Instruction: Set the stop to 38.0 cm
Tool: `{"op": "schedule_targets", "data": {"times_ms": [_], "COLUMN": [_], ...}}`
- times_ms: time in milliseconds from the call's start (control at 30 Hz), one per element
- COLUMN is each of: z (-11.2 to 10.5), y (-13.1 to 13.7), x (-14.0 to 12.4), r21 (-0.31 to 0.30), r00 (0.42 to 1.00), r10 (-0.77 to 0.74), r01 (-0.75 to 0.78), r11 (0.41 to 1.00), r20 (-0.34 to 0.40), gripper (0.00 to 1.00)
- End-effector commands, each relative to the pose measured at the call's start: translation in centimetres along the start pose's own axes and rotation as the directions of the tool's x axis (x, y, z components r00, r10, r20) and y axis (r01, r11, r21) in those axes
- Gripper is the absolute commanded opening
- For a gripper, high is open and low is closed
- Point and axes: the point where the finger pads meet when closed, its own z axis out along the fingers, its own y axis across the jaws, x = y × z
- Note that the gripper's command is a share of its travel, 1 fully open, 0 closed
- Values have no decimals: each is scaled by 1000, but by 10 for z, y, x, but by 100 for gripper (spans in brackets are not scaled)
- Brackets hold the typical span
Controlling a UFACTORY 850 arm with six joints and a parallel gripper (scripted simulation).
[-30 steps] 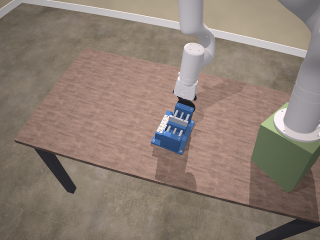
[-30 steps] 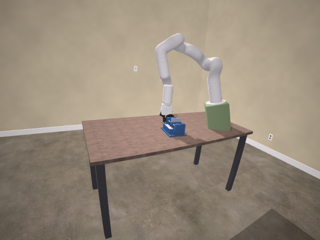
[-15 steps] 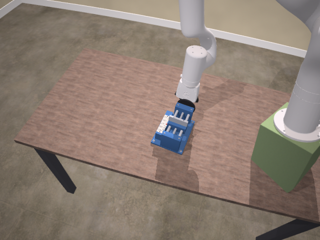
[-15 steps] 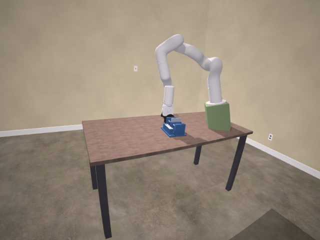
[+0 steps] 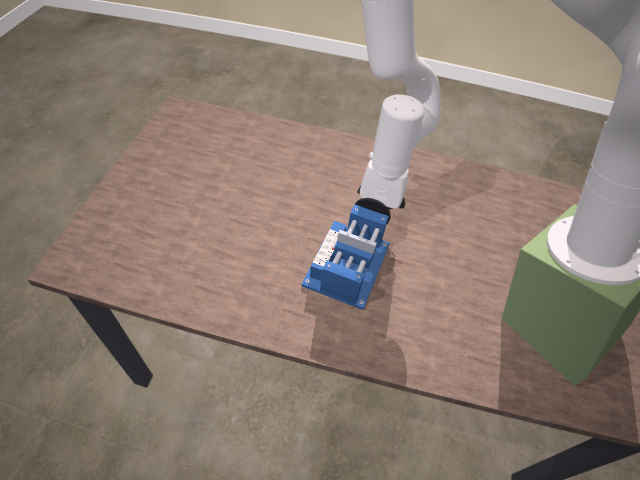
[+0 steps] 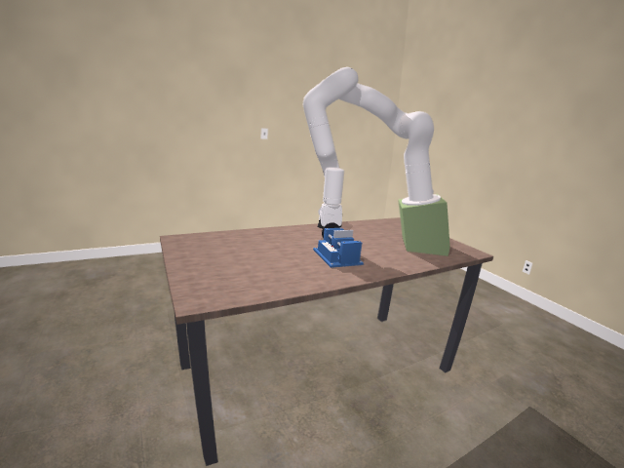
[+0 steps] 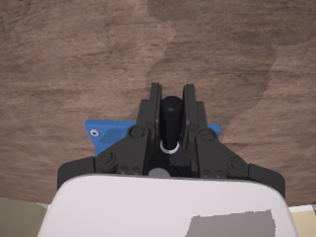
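A blue stop fixture [image 5: 347, 262] stands on the wooden table, with three grey rods, a grey sliding stop block [image 5: 356, 241] across them and a white scale strip [image 5: 326, 249] along its left side. It also shows in the exterior view [image 6: 338, 248]. A black handwheel [image 5: 373, 205] sits at the fixture's far end, mostly hidden under my wrist. My gripper [image 7: 172, 98] is shut on the handwheel's black handle [image 7: 172, 124], which stands between the two fingers in the wrist view. The fixture's blue edge [image 7: 109, 133] shows beneath the fingers.
The arm's green base block [image 5: 568, 299] stands at the table's right end. The table's front edge [image 5: 217, 335] runs a short way in front of the fixture.
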Motion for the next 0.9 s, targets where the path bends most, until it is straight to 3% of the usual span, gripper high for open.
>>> {"op": "schedule_targets", "data": {"times_ms": [0,867], "z": [-3,-41], "y": [9,24], "x": [0,0], "r21": [2,2], "r00": [1000,1000], "r10": [0,0], "r01": [0,0], "r11": [1000,1000], "r20": [0,0], "gripper": [6,6]}}
